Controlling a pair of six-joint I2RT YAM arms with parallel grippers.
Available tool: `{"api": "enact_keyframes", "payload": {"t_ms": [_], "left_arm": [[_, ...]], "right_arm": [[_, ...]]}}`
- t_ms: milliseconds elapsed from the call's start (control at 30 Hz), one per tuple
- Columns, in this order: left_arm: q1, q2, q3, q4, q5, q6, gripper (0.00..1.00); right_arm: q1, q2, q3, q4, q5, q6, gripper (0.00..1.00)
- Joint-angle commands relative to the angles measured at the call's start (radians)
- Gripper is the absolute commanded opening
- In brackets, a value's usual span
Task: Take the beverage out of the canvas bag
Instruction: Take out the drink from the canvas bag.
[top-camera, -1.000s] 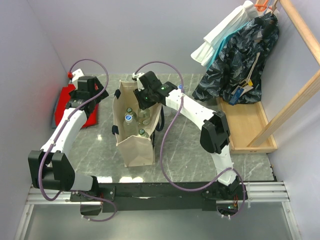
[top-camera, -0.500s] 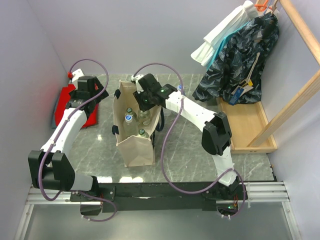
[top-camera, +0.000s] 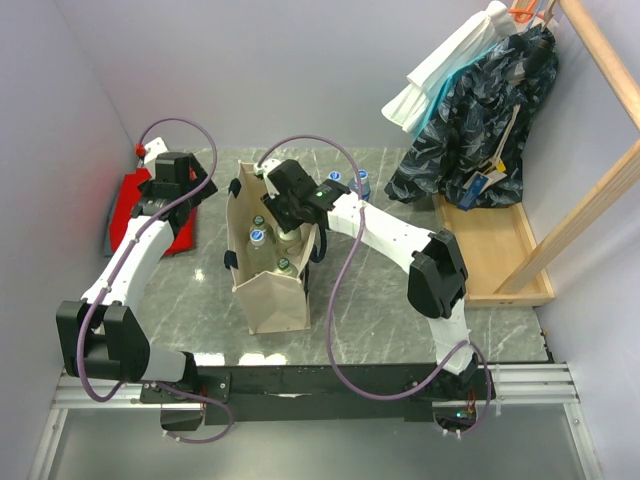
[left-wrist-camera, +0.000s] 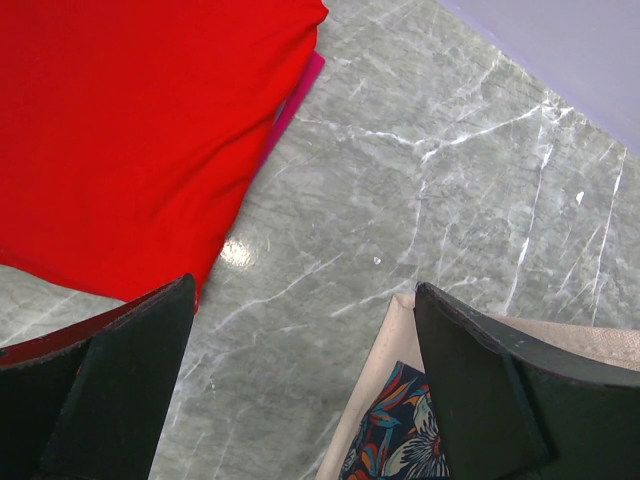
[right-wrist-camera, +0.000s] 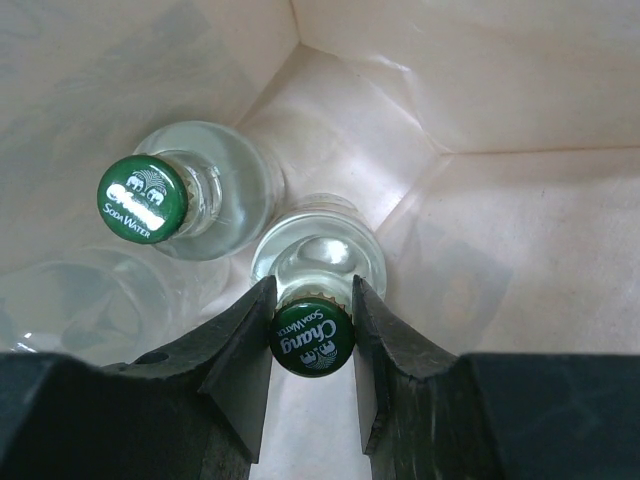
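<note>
- Clamping the green cap (right-wrist-camera: 312, 340) of the beverage (right-wrist-camera: 318, 255), the right gripper (right-wrist-camera: 312, 325) presses its jaws onto the crown from both sides, reaching down inside the canvas bag (top-camera: 270, 290).
- The beverage, a clear glass soda-water bottle, stands upright on the bag's floor at its far end, near a corner of the beige walls.
- A second bottle (right-wrist-camera: 225, 190) with a matching cap stands just beside it; the overhead view shows more bottles nearer in the bag.
- The left gripper (left-wrist-camera: 305, 390) hangs with fingers apart and holding nothing over the table (left-wrist-camera: 420, 200), between the red cloth (left-wrist-camera: 120, 120) and the bag's left side.
- The hold is on the small cap alone, so the heavy glass could likely slip free during the lift.
- A tilted pull could knock the neighbouring bottle or snag the soft wall, and the bag may rise too, since nothing pins it down.
</note>
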Motion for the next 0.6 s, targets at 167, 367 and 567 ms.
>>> {"api": "enact_keyframes", "payload": {"t_ms": [167,367,567], "left_arm": [[0.003,-0.027,0.001,0.023,-0.008,0.007,0.96],[0.003,-0.029,-0.002,0.024,-0.008,0.009,0.96],[0.003,-0.031,-0.002,0.026,0.004,0.001,0.96]], "right_arm": [[-0.002,-0.114,0.085,0.082,0.094,-0.036,0.0],[-0.002,-0.124,0.124,0.081,0.095,-0.039,0.0],[-0.002,-0.137,0.153,0.075,0.086,-0.039,0.0]]}}
